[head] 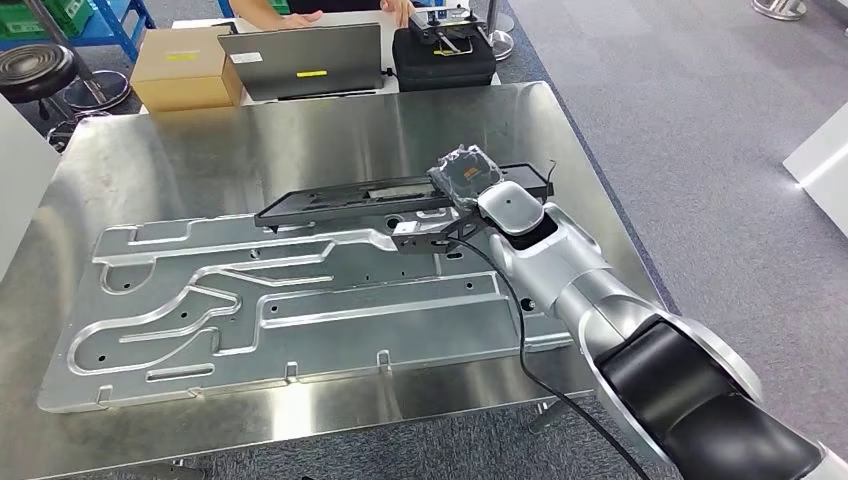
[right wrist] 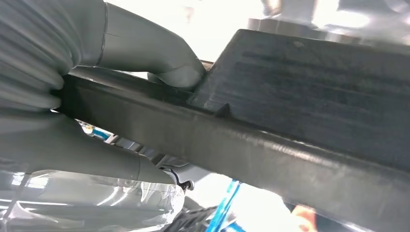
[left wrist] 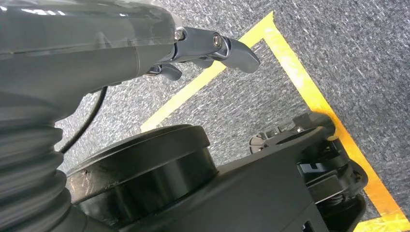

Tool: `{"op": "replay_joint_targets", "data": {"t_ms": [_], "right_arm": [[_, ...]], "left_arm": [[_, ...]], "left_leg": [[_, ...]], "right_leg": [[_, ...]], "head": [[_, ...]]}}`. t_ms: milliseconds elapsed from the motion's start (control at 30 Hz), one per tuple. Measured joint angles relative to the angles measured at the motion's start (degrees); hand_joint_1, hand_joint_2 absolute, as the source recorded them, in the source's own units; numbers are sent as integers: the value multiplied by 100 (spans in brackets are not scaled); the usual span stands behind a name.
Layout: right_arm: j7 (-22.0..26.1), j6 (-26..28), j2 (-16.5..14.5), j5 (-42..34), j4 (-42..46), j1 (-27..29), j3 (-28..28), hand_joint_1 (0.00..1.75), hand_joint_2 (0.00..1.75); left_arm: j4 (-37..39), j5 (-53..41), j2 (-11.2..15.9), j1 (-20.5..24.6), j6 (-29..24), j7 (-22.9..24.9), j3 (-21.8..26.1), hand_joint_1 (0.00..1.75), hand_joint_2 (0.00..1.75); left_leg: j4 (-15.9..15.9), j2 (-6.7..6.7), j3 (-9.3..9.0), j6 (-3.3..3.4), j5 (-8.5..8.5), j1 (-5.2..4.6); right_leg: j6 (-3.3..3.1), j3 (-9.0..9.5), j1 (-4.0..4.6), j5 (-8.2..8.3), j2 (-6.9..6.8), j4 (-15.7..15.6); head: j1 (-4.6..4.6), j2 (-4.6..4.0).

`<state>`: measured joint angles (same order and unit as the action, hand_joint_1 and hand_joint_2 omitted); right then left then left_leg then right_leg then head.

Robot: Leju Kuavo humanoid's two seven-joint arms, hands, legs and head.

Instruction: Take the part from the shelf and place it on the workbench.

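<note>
A long flat black part (head: 360, 200) hangs level just above the steel workbench (head: 300, 125), over the far edge of a large stamped metal panel (head: 290, 300). My right hand (head: 468, 175) grips the part near its right end. In the right wrist view the thumb (right wrist: 159, 53) and fingers (right wrist: 96, 159) clamp the dark bar of the part (right wrist: 270, 145). My left hand (left wrist: 212, 48) hangs beside my body over grey carpet, its fingers curled in and holding nothing.
Beyond the bench stand a cardboard box (head: 185, 65), a grey laptop-like panel (head: 300, 60) and a black case (head: 445, 55). A person's hands (head: 300, 15) rest at the far side. A black stool (head: 35, 70) stands at the far left. Yellow floor tape (left wrist: 309, 92) runs below my left hand.
</note>
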<state>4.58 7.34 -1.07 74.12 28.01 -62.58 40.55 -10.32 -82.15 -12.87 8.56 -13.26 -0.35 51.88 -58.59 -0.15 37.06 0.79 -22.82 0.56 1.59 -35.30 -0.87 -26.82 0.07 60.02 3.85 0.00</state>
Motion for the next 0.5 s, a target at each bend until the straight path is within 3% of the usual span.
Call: {"op": "replay_joint_targets", "data": {"t_ms": [33,100,133,167,200,233,267,333,433,467,500], "right_arm": [[8,1,-21,-7,-61,-20,16,175,175],[19,1,-52,-12,-181,-48,52,175,175],[25,0,-61,-14,-236,-48,71,175,175],[35,-1,-66,-22,-285,-42,89,175,175],[52,-2,-69,-37,-323,-37,102,175,175],[79,-3,-74,-61,-352,-38,109,175,175],[112,-4,-79,-92,-372,-43,112,175,175],[163,-4,-98,-156,-393,-59,113,175,175],[195,-14,-134,-226,-411,-68,113,44,44],[207,-19,-141,-244,-415,-68,113,0,0],[220,-25,-149,-270,-418,-72,112,0,0]], "left_arm": [[0,-2,0,8,1,-5,-5,0,175],[0,-3,1,19,1,-9,-13,0,175],[0,-3,2,18,1,-10,-14,0,175],[0,-3,2,14,1,-20,-15,0,175],[0,-1,2,10,1,-41,-15,0,175],[0,3,2,8,1,-74,-16,0,175],[0,7,-2,9,2,-116,-19,0,175],[1,14,-23,28,7,-184,-24,0,175],[2,15,-42,86,27,-227,-32,0,175],[1,18,-42,102,34,-237,-34,0,131],[0,32,-43,112,38,-250,-36,0,87]], "left_leg": [[10,0,-21,32,-11,5],[11,1,-59,88,-53,-10],[11,-3,-86,109,-76,-22],[11,-11,-119,125,-102,-35],[10,-24,-158,134,-129,-50],[10,-37,-203,137,-157,-68],[10,-47,-243,136,-186,-80],[5,-49,-276,112,-232,-99],[13,-27,-273,35,-260,-88],[4,-21,-278,7,-282,-91],[-59,-19,-262,-25,-336,-95]], "right_leg": [[20,-115,-5,-119,-1,229],[38,-518,-3,-403,-3,977],[38,-722,-2,-483,-3,1316],[28,-851,1,-458,-3,1488],[2,-870,10,-318,-3,1429],[-41,-777,26,-89,-3,1144],[-102,-619,55,161,-4,726],[-220,-335,118,440,-18,58],[-268,-245,161,447,-12,-182],[-268,-215,143,451,-7,-220],[-273,-174,115,455,-7,-265]], "head": [[0,0],[0,0],[0,0],[0,0],[0,0],[0,0],[-1,0],[0,0],[1,0],[1,0],[1,0]]}}
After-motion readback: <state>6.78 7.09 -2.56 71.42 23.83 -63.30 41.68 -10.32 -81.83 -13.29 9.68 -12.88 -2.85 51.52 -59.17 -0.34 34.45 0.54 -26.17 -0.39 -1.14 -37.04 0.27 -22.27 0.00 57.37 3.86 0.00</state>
